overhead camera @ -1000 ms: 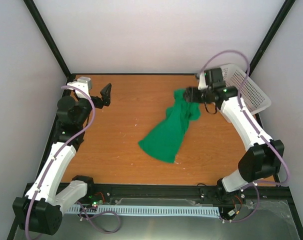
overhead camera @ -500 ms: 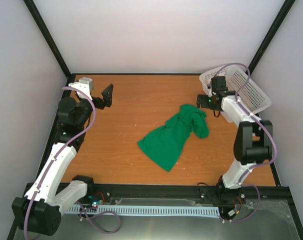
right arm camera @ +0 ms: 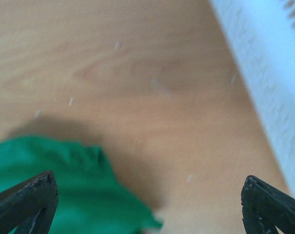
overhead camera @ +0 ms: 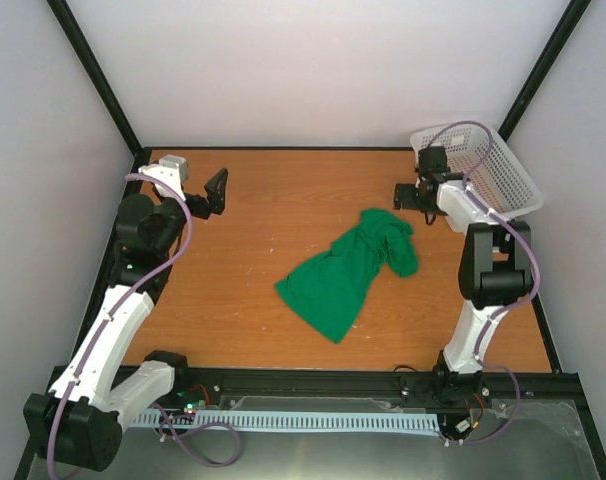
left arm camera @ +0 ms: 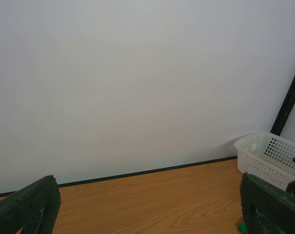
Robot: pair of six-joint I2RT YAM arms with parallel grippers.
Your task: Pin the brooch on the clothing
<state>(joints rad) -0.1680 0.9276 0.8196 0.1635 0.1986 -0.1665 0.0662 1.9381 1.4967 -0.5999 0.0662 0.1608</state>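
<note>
**Green shirt waits, badge out of sight.** A bright green T-shirt (overhead camera: 345, 278) lies crumpled near the middle of the wooden counter (overhead camera: 253, 250), with a robot arm posted toward each far corner. The garment's long axis runs on a diagonal, from a broad, flatter end at the near left to a bunched, folded-over end at the far right.

The right fingers (right arm camera: 22, 200) hover just beyond that far-right end, apart from the cloth and spread wide with nothing between them. Their wrist view looks down on bare wood, with the shirt's edge at lower left and the wall of a white mesh basket (right arm camera: 269, 73) at right. From these fingers the shirt lies to the near left.

The left fingers (left arm camera: 26, 207) are likewise spread wide and hold nothing. They are raised at the far-left corner, well apart from the shirt, and face across the counter toward the back wall. The right arm is plainly the nearer of the two to the clothing.

The brooch, the small round badge to be pinned, shows in none of the three views, so its place cannot be told. The basket sits at the far-right corner, just beside the right arm's wrist. What it holds, if anything, cannot be made out.

The job looks to be at an early stage: the shirt is not laid flat, and neither arm has the badge.
</note>
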